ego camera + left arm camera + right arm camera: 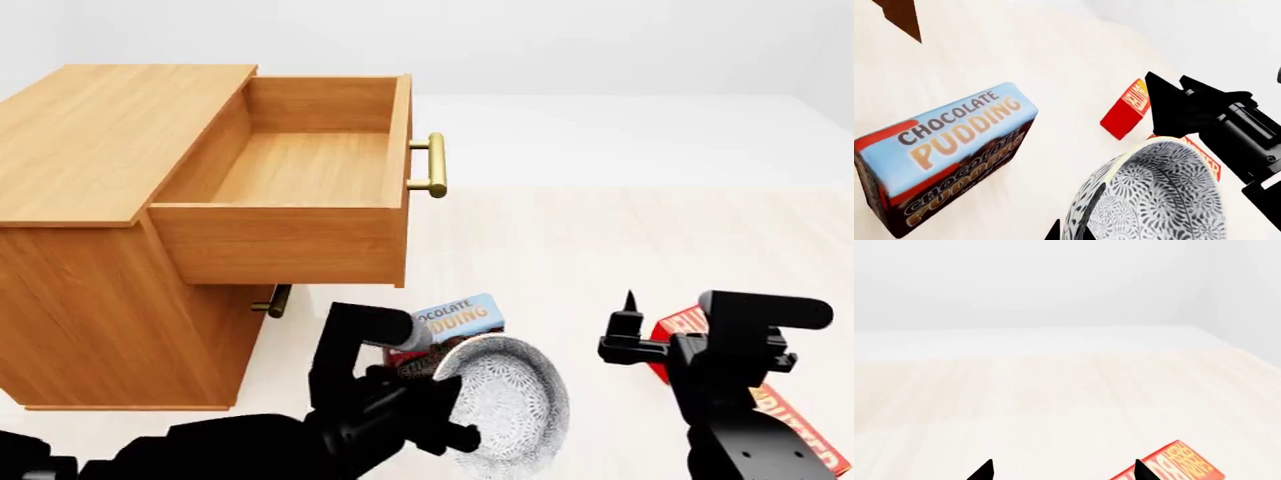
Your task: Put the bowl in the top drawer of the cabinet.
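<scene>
- One wooden cabinet (94, 200) is seen.
- Two drawers are counted: one open top drawer (300, 165), one lower drawer (260, 300).
- One patterned bowl (507, 400) is shown.
- One pudding box (941, 155) is seen.
- One red box (801, 420) is shown.
- Two grippers are counted: left gripper (447, 415), right gripper (634, 335).

Floor (587, 270): pale, cream wood-grain boards, faint plank lines, running back to the far wall.

Far wall (534, 45): plain white, bare, meeting the floor in a soft, slightly brighter band. A second white wall (1254, 295) closes the room at one side, seen in the right wrist view.

Light: even, diffuse, bright; the surfaces look washed out. Only soft shadow on the floor, under the furniture at the left.

Floor surface matte, with little reflection. Wall and floor tones are close, so the corner reads faintly.
</scene>
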Controlling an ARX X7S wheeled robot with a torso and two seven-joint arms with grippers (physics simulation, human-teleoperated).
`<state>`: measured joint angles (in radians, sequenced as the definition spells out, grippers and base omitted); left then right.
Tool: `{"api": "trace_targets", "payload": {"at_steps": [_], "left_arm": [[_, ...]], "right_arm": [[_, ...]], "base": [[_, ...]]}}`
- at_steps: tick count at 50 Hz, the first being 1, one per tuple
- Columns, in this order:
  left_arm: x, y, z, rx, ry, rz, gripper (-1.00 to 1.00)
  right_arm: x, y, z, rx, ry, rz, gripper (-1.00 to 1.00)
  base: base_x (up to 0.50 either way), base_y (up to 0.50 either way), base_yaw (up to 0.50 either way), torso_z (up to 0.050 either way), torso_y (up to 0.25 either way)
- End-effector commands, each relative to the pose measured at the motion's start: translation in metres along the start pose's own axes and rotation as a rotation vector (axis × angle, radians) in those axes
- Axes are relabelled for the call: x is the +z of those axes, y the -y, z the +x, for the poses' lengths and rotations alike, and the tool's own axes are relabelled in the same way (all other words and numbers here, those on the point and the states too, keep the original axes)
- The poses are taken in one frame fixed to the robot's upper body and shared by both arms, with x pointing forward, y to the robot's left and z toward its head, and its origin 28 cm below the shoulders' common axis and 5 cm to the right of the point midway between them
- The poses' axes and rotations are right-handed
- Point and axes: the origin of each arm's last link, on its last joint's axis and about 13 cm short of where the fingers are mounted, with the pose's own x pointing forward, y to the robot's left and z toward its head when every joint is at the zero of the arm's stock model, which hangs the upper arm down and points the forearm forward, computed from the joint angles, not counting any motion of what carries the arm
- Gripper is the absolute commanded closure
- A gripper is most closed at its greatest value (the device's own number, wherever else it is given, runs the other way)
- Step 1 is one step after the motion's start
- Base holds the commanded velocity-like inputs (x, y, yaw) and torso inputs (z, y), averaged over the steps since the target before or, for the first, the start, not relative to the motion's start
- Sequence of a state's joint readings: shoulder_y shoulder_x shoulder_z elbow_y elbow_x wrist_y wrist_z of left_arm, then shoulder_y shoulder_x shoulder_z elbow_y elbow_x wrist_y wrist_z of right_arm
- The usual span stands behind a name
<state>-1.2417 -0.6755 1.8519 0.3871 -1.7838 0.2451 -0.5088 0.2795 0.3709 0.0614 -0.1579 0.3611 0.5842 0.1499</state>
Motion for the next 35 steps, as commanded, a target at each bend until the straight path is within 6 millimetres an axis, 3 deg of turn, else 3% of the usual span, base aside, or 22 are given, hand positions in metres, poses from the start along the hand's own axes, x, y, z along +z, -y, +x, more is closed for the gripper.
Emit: {"api": "trace_targets", "payload": {"at_steps": [1, 12, 35], "left_arm": [[0.024, -0.002, -0.029, -0.019, 0.121, -0.052, 1.00], [0.028, 0.002, -0.053, -0.038, 0.187, -0.082, 1.00], [0.079, 0.011, -0.078, -0.062, 0.327, -0.158, 1.00]], "right_arm": [[0.001, -0.005, 0.001, 0.007, 0.002, -0.005, -1.00], [0.000, -0.008, 0.002, 0.013, 0.000, -0.010, -1.00], [-0.012, -0.011, 0.004, 0.037, -0.024, -0.016, -1.00]], "base": [[0.00, 0.00, 0.00, 0.000, 0.000], [0.00, 0.00, 0.00, 0.000, 0.000], [0.00, 0.00, 0.00, 0.000, 0.000]]}}
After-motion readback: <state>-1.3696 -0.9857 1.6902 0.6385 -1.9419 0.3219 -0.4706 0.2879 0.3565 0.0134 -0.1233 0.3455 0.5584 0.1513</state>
